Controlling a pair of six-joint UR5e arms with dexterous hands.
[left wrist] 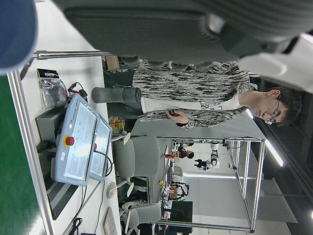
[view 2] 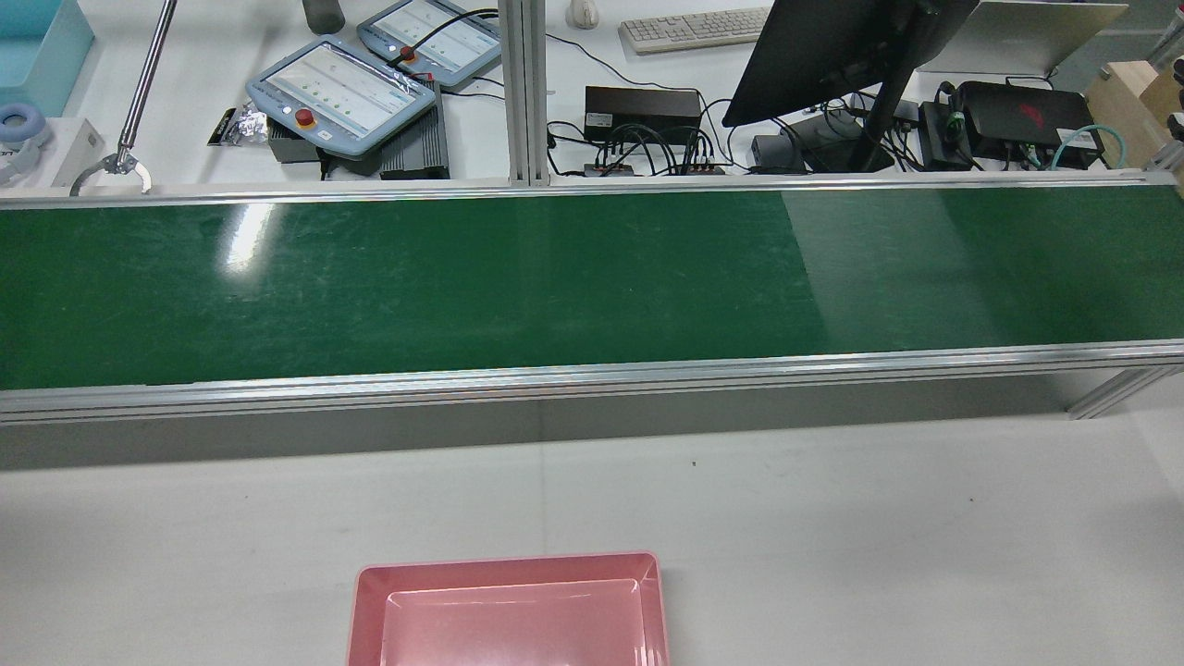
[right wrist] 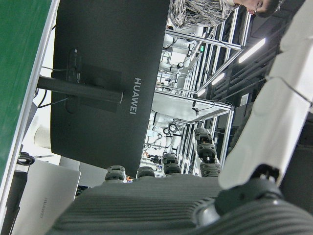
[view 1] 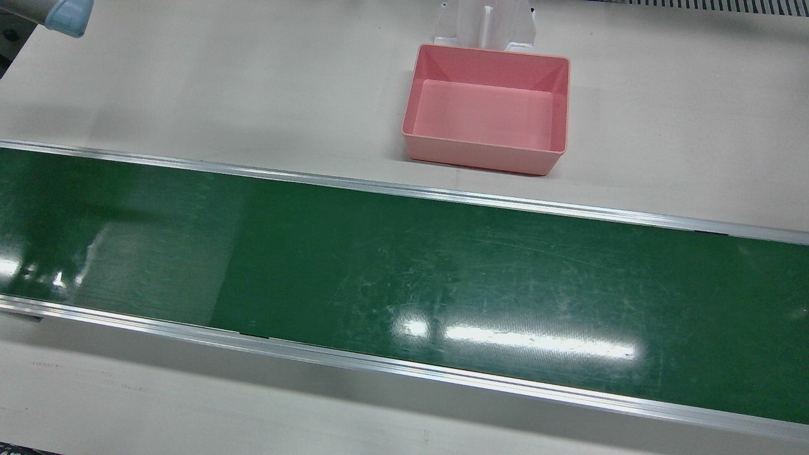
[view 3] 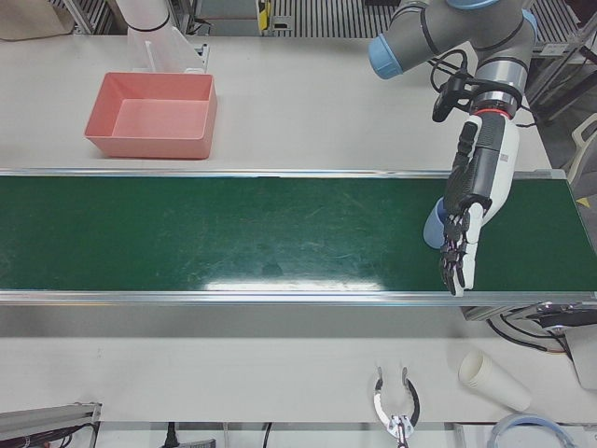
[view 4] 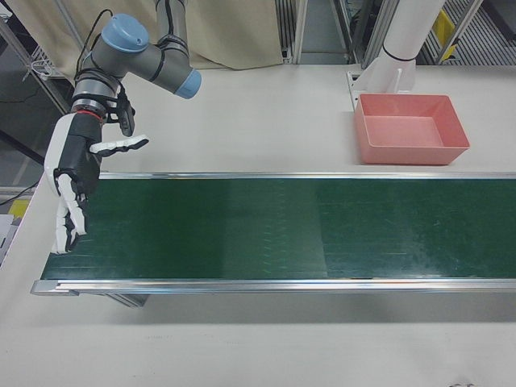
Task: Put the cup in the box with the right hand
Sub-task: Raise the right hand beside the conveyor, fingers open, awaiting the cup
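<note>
A blue cup (view 3: 433, 230) stands on the green belt (view 3: 233, 233) near its end, partly hidden behind my left hand (view 3: 466, 224). It shows as a dark blue blur in the left hand view (left wrist: 14, 29). My left hand is open, fingers stretched down beside the cup. My right hand (view 4: 68, 189) is open and empty over the opposite end of the belt (view 4: 282, 226). The empty pink box (view 1: 480, 155) sits on the white table beside the belt, also in the rear view (view 2: 509, 561), the left-front view (view 3: 149, 145) and the right-front view (view 4: 411, 151).
A white arm pedestal (view 1: 486, 25) stands just behind the box. White paper cups (view 3: 490, 378) and a hand tool (view 3: 396, 411) lie on the operators' side of the table. Teach pendants (view 2: 342, 92) and a monitor (view 2: 832, 46) stand beyond the belt.
</note>
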